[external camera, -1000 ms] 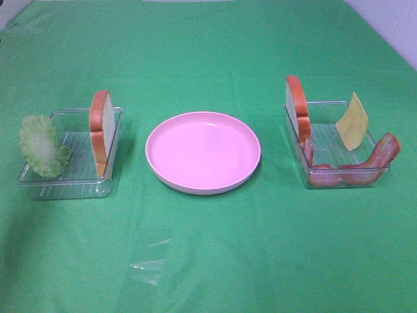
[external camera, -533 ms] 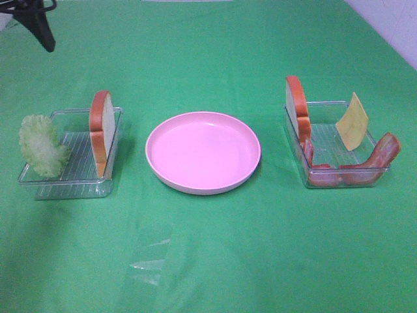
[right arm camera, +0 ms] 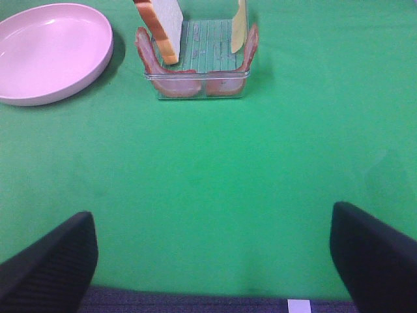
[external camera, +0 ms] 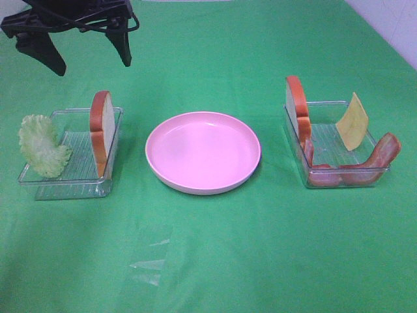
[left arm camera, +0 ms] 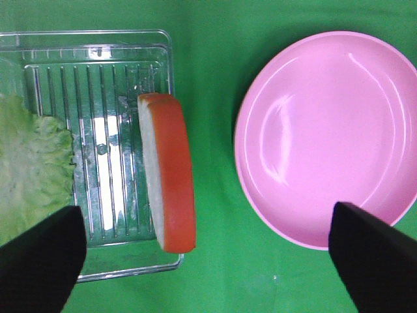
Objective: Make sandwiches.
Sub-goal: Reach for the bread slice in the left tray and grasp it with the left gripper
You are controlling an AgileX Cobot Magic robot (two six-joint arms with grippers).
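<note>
No stacked sandwiches are in view; the parts sit apart in two clear trays. In the left tray (external camera: 65, 186) a bread slice (external camera: 101, 130) stands on edge beside ruffled lettuce (external camera: 42, 145). My left gripper (external camera: 88, 55) hangs open, high behind that tray. In its wrist view the left gripper (left arm camera: 207, 261) has the bread slice (left arm camera: 171, 189) and lettuce (left arm camera: 32, 169) below it. The right tray (external camera: 345, 176) holds another bread slice (external camera: 298, 107), yellow cheese (external camera: 352, 121) and bacon (external camera: 365, 166). My right gripper (right arm camera: 212, 261) is open, well short of that tray (right arm camera: 195, 72).
An empty pink plate (external camera: 202, 151) lies between the trays on the green cloth, also in the wrist views as the plate (left arm camera: 326, 130) and plate (right arm camera: 49, 49). A faint shiny clear patch (external camera: 150, 261) lies on the cloth near the front.
The left arm has come into the high view from the top left corner and moved right, toward the left tray. The food and trays have not moved.
</note>
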